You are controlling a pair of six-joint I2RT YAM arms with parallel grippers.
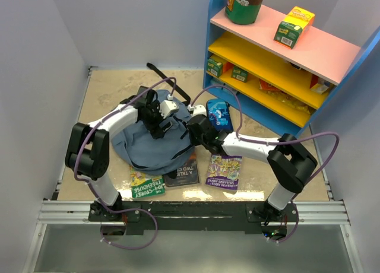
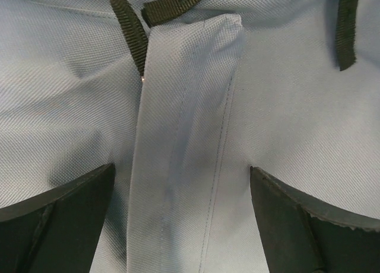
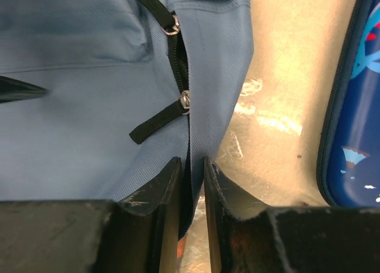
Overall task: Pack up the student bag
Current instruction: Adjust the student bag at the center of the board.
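Now | student bag: 1 | books: seemingly 3 | pencil case: 1

Robot test cell, lab-type setup: plain pale walls box in a beige table. An aluminium rail along its near edge carries the bolted left arm and right arm. Props are staged as a school corner: a blue shelf with pink and yellow boards holding small boxes, plus the student bag, a pencil case and children's books on the table.
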